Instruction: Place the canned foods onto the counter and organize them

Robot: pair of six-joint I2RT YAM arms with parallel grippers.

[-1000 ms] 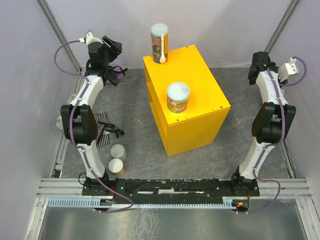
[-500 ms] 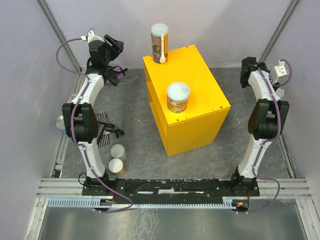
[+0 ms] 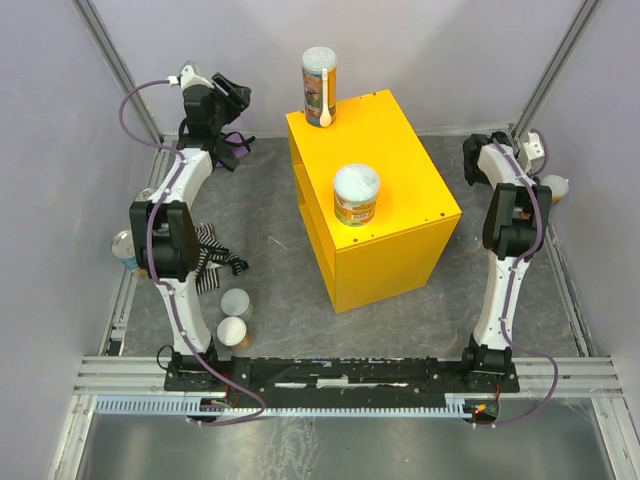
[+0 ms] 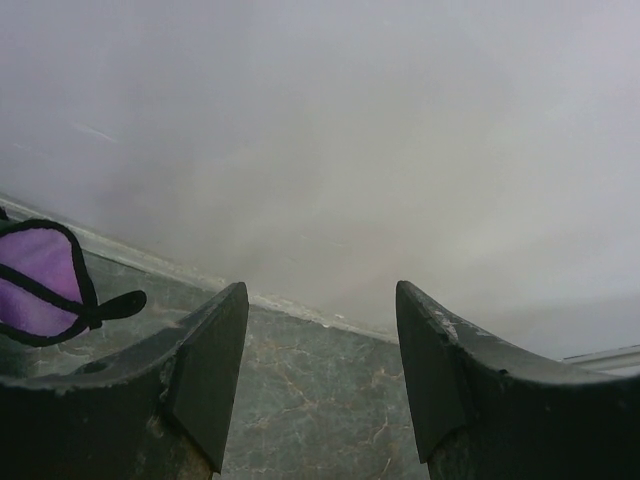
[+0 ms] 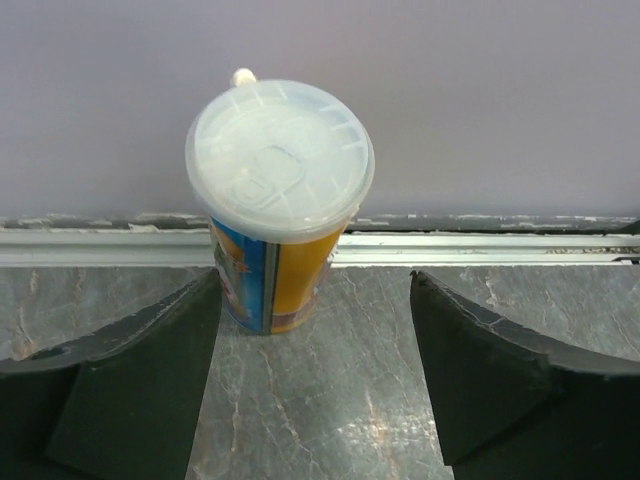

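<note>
Both stand released, we see: left gripper (image 4: 320, 292) near purple cloth (image 4: 36, 284), right gripper (image 5: 315, 290) facing a white-lidded can (image 5: 279, 165).

purple cloth (image 4: 35, 280) running off the left edge of the left wrist view, striped cloth (image 3: 215, 258) lying partly under the left arm (image 3: 165, 240), silver-topped tin (image 3: 124, 246) peeking out from behind that arm, label being too small for reading

The yellow counter (image 3: 400, 150) has its hollow side to the left. On its top stand a tall tube (image 3: 319, 75), at the far corner, and a short orange tub (image 3: 356, 196) with a pale lid. Another can (image 5: 278, 200), blue and orange, stands upright near the wall (image 5: 500, 100).
</note>
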